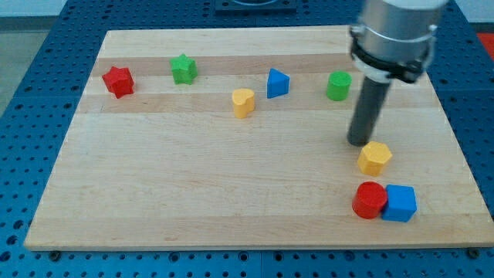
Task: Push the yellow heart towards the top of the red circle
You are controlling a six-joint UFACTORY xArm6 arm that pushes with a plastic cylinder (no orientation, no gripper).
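The yellow heart (243, 102) lies in the upper middle of the wooden board (193, 185). The red circle (370, 200) stands near the view's bottom right, touching a blue cube (400, 203) on its right. My tip (359, 142) rests on the board just up and left of a yellow hexagon (375, 157), which sits above the red circle. The tip is far to the right of the yellow heart.
A red star (118, 81) and a green star (184, 69) lie at the upper left. A blue triangle (277, 83) sits right of the heart. A green cylinder (338, 86) stands at the upper right, just left of the rod.
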